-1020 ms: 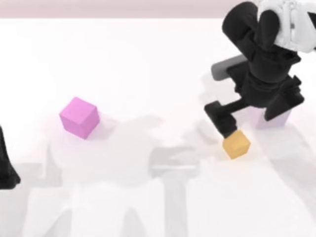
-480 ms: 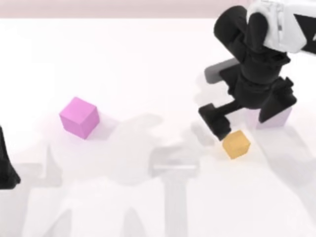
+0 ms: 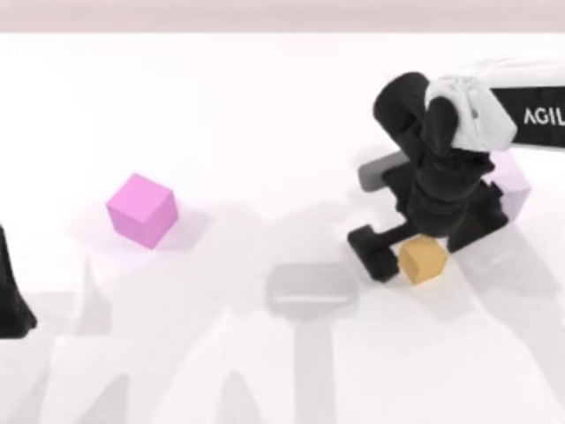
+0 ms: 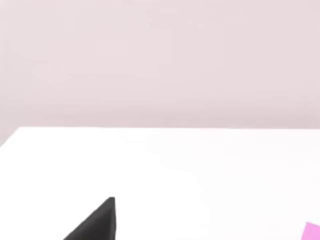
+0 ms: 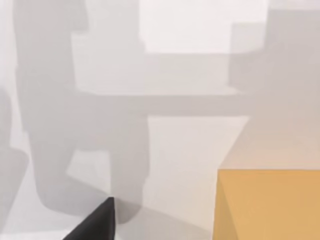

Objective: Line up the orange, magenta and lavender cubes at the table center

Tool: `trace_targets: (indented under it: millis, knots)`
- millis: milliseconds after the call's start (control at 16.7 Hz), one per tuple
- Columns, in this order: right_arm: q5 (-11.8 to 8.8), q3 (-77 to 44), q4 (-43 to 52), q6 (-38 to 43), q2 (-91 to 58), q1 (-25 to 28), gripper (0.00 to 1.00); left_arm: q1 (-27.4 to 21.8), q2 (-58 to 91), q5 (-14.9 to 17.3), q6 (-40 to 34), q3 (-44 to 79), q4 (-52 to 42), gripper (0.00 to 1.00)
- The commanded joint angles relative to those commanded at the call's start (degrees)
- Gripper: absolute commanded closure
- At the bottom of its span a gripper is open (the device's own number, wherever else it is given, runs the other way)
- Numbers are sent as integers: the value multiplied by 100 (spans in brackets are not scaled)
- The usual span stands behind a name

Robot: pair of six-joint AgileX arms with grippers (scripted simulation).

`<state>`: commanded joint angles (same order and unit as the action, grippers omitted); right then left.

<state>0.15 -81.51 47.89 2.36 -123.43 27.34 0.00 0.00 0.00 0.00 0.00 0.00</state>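
Note:
The small orange cube [image 3: 423, 261] lies right of the table center, and my right gripper [image 3: 425, 247] is open and low around it. One black finger [image 3: 374, 257] stands just left of the cube; the other is just right of it. In the right wrist view the orange cube [image 5: 270, 206] fills one corner, apart from the fingertip [image 5: 98, 225]. The lavender cube [image 3: 513, 183] shows partly behind the right arm. On the left of the table sits the magenta cube [image 3: 141, 209], whose corner [image 4: 312, 233] also shows in the left wrist view. My left arm [image 3: 11, 296] is parked at the left edge.
The white tabletop [image 3: 265, 132] carries only grey shadows of the arms between the magenta and orange cubes. Its far edge [image 3: 221, 34] meets a pale pink wall.
My right arm has come down and toward the front, bringing its open gripper from above and behind the orange cube down around it. More of the lavender cube now shows. The cubes have not moved.

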Motion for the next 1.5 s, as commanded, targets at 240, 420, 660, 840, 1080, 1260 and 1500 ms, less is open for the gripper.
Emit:
trace_targets:
  millis: [240,420,660,840,1080,1260,1500]
  knots:
    - [0,54,-77,2,-42,2,0,0,0,0,0,0,0,0]
    - [0,54,-77,2,-42,2,15,0,0,0,0,0,0,0]
    - [0,54,-77,2,-42,2,45,0,0,0,0,0,0,0]
    - [0,54,-77,2,-42,2,68,0,0,0,0,0,0,0]
    - [0,54,-77,2,-42,2,98,0,0,0,0,0,0,0]
    - [0,54,-77,2,-42,2,100,0,0,0,0,0,0,0]
    - [0,54,-77,2,-42,2,100,0,0,0,0,0,0,0]
